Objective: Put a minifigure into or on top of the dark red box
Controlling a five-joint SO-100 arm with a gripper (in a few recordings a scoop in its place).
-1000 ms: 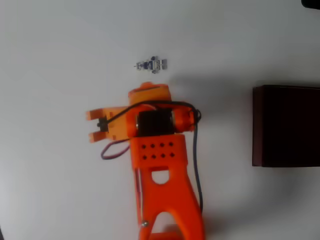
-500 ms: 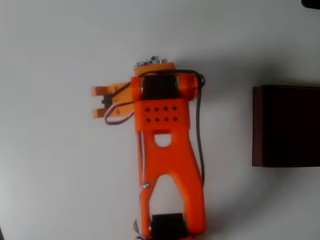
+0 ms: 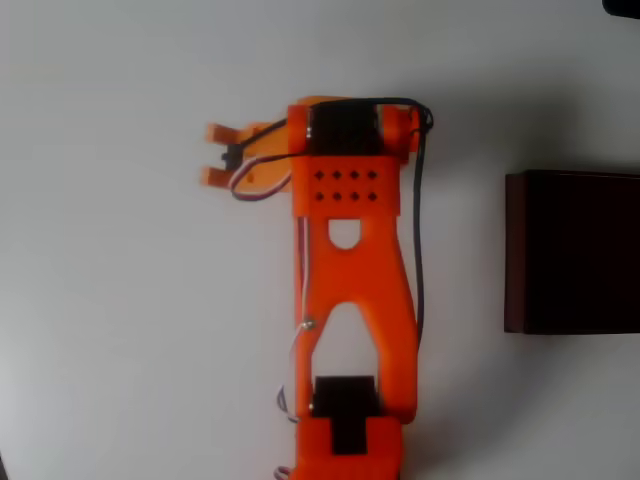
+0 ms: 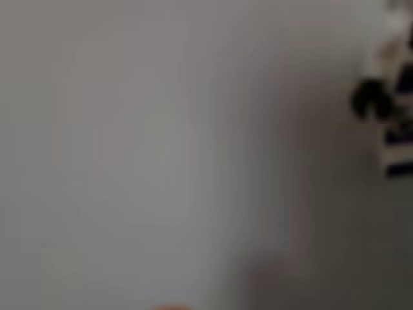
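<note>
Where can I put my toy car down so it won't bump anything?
The white table is bare left of the orange arm, and along the top. Right of the arm, a narrower bare strip runs to the dark red box. It is crowded around the arm's fingers at upper middle.

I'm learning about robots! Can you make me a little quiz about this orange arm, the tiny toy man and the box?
1. True or false: the rectangular dark red box with the near-black inside sits at the right edge of the overhead view.
2. Pick one. In the blurry wrist view, the tiny white-and-dark toy minifigure shows at: A) the right edge, B) the middle, C) the bottom left.
3. Fill in: the orange plastic robot arm stands on a plain ____ table.

Key: 1 true; 2 A; 3 white.
</note>
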